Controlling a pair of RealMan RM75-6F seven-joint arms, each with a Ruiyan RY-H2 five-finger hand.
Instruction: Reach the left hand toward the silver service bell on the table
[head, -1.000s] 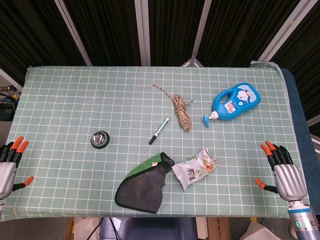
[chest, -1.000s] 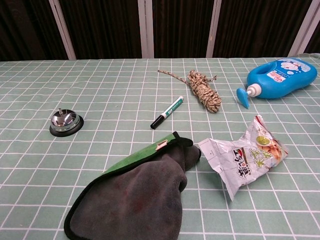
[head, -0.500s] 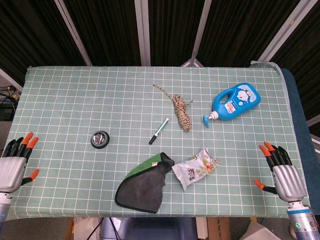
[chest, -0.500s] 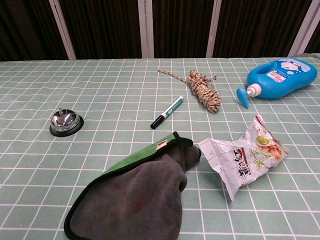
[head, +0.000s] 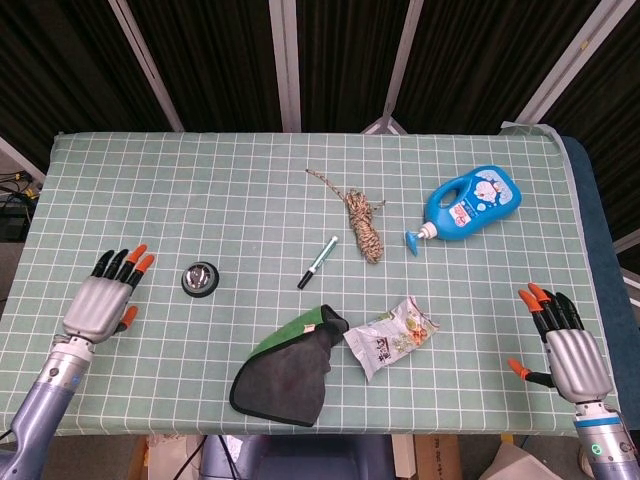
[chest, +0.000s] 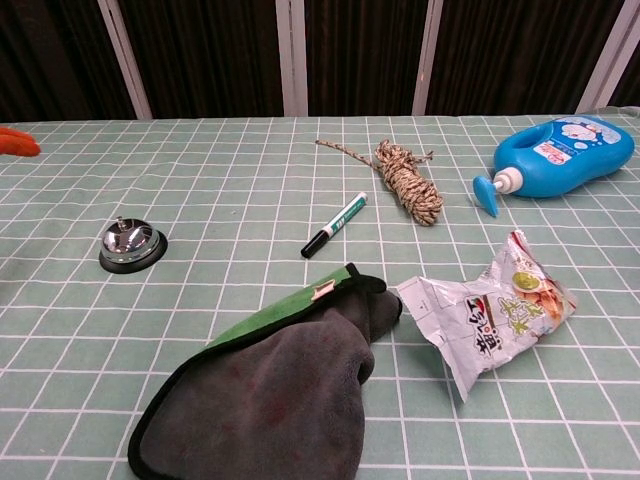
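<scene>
The silver service bell (head: 200, 278) on its black base sits on the left part of the green checked table; the chest view shows the bell (chest: 131, 245) at middle left. My left hand (head: 103, 299) hovers over the table left of the bell, apart from it, fingers spread and holding nothing. In the chest view only an orange fingertip (chest: 17, 142) shows at the left edge. My right hand (head: 564, 345) stays at the table's right front corner, fingers apart and empty.
A marker pen (head: 318, 262), a rope coil (head: 362, 225), a blue bottle (head: 472, 204), a snack bag (head: 391, 335) and a dark cloth with green edge (head: 288, 370) lie right of the bell. The table edge (head: 40, 180) runs along the left.
My left hand has moved from the table's left edge rightward and inward toward the bell. A fingertip now shows in the chest view. The right hand has barely shifted.
</scene>
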